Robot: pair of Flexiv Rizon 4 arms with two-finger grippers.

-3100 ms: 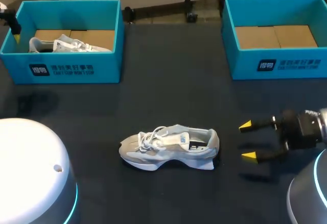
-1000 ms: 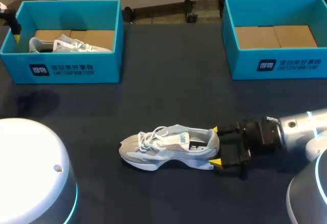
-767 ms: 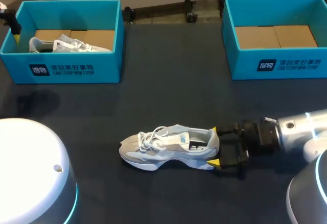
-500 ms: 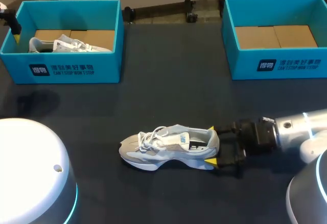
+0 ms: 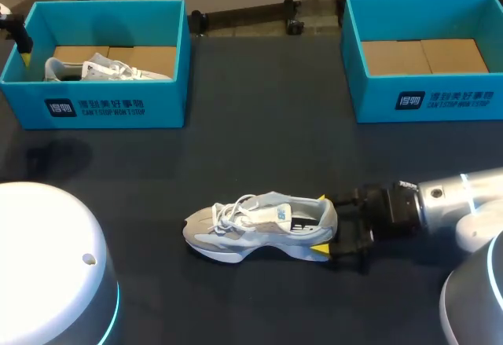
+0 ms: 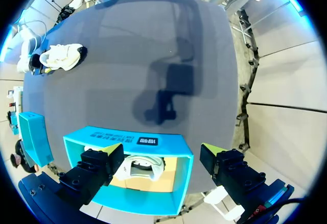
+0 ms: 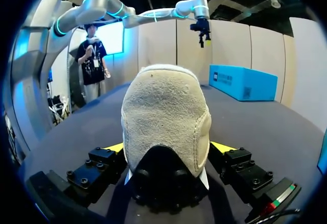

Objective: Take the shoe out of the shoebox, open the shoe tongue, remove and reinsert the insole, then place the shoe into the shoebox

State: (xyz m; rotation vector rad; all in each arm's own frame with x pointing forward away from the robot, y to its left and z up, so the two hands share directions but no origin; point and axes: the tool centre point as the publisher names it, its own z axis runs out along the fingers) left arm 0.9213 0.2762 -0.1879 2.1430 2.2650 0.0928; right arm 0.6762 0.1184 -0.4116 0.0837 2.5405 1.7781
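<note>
Shoe (image 5: 259,225) lies on its sole at the table's (image 5: 259,133) near middle, toe toward my left. Right gripper (image 5: 320,223) spread wide, one finger on each side of the heel; grip not evident. Left gripper (image 6: 161,149), also spread wide, hangs above the left shoebox (image 5: 110,105), which holds a second shoe (image 5: 94,68).

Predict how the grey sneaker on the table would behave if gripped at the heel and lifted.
The sneaker probably weighs little for its size, given its mesh-like upper and foam-looking sole. Its suede-like heel, between the right gripper's open fingers, would likely dent slightly yet resist slipping. Held by the heel alone, the toe would probably droop, with loose laces dangling.
</note>
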